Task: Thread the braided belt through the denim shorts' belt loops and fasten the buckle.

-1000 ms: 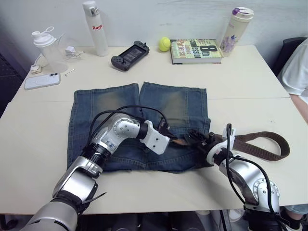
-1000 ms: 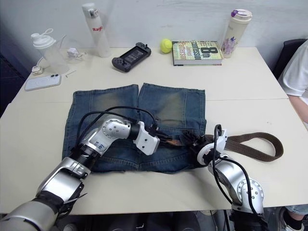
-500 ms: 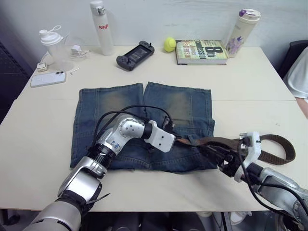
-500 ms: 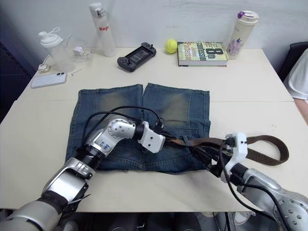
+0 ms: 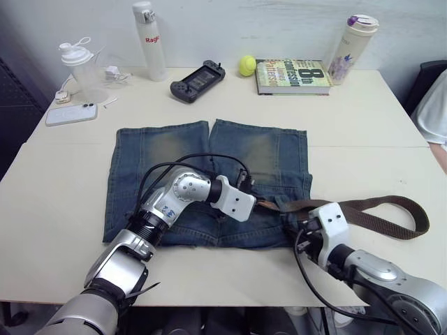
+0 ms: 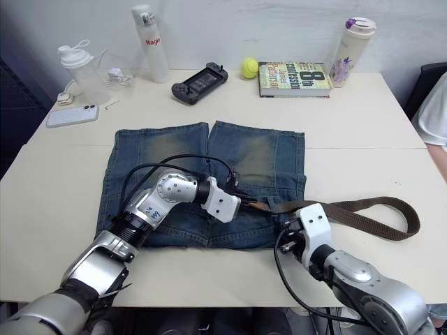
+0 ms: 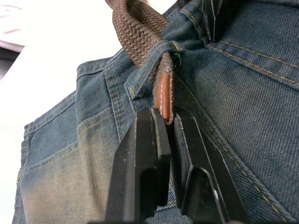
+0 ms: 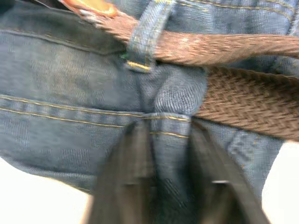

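Pinching the belt [image 7: 140,35] tip with the left gripper [image 7: 166,123], just past one loop [image 8: 145,42] on the shorts [image 5: 174,150]; right gripper [image 8: 166,135] closing on waistband; risking tip slipping back out.

Along the far edge of the pale tabletop [image 5: 363,118] stand a clear shaker bottle [image 5: 82,68], a white flask [image 5: 151,42] and a lidded tumbler [image 5: 353,40]. Between them lie a black handheld console [image 5: 198,71], a yellow ball [image 5: 246,65] and 1 book [image 5: 292,75]; a phone lies in front of the shaker bottle.
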Available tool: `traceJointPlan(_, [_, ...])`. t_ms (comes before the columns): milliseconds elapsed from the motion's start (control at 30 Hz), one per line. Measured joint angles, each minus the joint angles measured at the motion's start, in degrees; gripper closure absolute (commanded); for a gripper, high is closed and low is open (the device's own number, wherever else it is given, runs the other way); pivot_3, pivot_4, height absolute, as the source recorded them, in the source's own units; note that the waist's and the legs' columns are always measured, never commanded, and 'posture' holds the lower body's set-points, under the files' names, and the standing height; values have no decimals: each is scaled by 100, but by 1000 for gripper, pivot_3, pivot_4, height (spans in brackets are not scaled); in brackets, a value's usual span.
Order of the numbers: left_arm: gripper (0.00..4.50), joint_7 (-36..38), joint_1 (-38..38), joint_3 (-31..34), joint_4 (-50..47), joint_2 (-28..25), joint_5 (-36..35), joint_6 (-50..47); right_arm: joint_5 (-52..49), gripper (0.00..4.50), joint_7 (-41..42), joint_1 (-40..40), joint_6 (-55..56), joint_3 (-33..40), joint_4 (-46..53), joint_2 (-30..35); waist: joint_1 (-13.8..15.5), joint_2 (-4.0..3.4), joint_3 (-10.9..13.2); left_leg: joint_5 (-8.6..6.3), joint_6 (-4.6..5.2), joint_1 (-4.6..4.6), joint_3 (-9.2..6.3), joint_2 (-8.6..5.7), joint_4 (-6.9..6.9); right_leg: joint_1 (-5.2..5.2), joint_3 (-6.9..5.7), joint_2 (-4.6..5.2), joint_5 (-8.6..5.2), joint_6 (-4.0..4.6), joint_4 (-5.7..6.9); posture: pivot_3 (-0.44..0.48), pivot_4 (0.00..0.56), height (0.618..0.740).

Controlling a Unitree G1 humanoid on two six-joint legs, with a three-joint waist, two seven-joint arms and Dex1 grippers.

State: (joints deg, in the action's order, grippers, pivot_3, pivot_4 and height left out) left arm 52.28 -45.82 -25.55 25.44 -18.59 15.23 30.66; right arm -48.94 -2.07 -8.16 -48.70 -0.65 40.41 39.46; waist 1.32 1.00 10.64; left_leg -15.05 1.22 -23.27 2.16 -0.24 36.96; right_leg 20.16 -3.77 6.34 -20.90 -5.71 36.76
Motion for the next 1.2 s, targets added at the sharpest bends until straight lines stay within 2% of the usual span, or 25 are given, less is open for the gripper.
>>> traceJointPlan(167, [4500, -65, -6, -31, -38, -161, 117, 425, -3, 4489, -9, 47, -250, 106, -16, -345, -18, 15, -9, -2, -1, 5, -1, 4, 0, -3, 2, -1, 0, 0, -2, 0, 150, 740])
traceJointPlan(267, [4500, -253, -76, -20, -93, -492, 320, 1026, 6, 4489, 7, 132, -392, 115, -24, -480, -65, 20, -12, -5, -4, 8, -1, 8, -4, -3, 4, -5, 0, 1, -11, 0, 150, 740])
traceJointPlan(600, [4500, -324, 404, 565, -507, -1622, -95, 1297, 241, 4489, 134, 300, -646, 126, -44, -684, -151, 25, -16, -9, -2, 9, -2, 12, -1, -3, 5, -5, -1, 2, 9, 0, 150, 740])
traceJointPlan(833, [4500, -345, 1101, 1069, -862, -2276, -890, 1701, 296, 4489, 199, 430, -853, 261, -90, -884, -183, 32, -20, -15, -4, 12, -2, 15, -3, -2, 10, -2, -1, 2, 7, 0, 150, 740])
traceJointPlan(1067, [4500, -340, 1768, 1491, -1023, -2536, -1672, 1869, 284, 4489, 271, 474, -1074, 486, -100, -994, -154, 35, -22, -26, 8, 13, -4, 13, -1, -5, 10, 5, -1, 2, -13, 0, 150, 740])
traceJointPlan(1100, [4500, -340, 1841, 1531, -1098, -2537, -1712, 1865, 279, 3586, 284, 478, -1110, 516, -98, -1009, -153, 35, -22, -26, 9, 12, -4, 13, -1, -5, 10, 6, -1, 2, -14, 0, 150, 740])
traceJointPlan(1200, [4500, -360, 2152, 1568, -1376, -2494, -1744, 1737, 115, 2499, 329, 499, -1225, 723, -124, -1119, -148, 32, -20, -26, 5, 12, -4, 11, -2, -7, 9, 8, -1, 2, -17, 0, 150, 740])
